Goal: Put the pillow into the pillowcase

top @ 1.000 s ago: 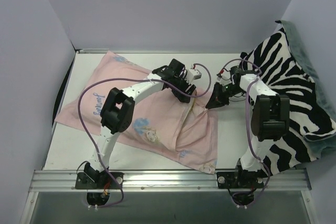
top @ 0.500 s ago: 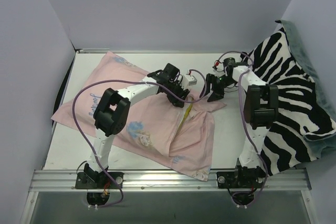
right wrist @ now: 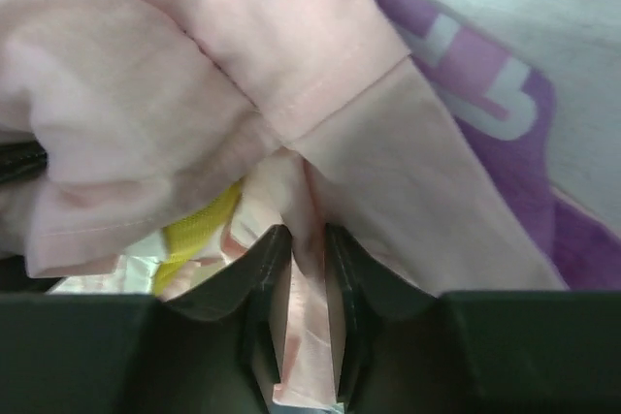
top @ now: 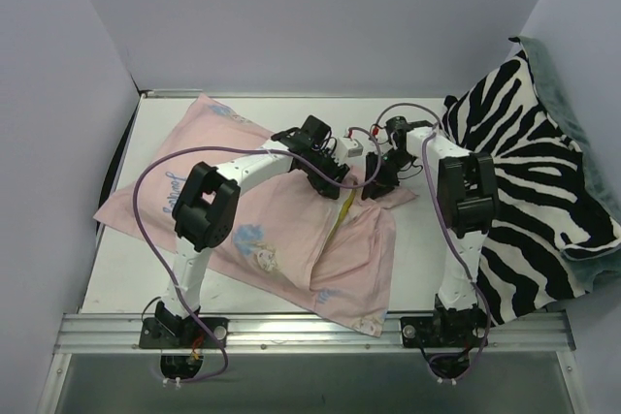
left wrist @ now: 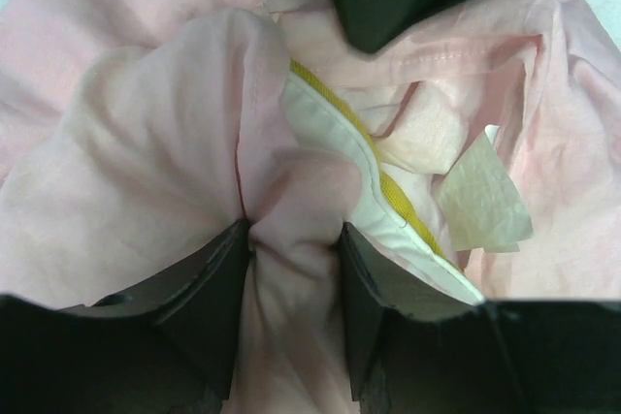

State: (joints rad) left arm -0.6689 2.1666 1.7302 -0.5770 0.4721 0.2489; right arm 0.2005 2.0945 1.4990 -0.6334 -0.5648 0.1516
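- Pinches a bunched pink fold of the pillowcase (left wrist: 165, 162) in the left claw (left wrist: 293, 236), jaws tight on the cloth.
- Clamps the right claw (right wrist: 303, 234) on another pink fold at the opening.
- Shows the pillow (left wrist: 325, 133), white with a yellow band, at 1 o'clock of the left claw, inside the opening.
- Spreads the pillowcase over the table (top: 116, 273) toward 8 o'clock; blanket (top: 543, 172) at 3 o'clock.
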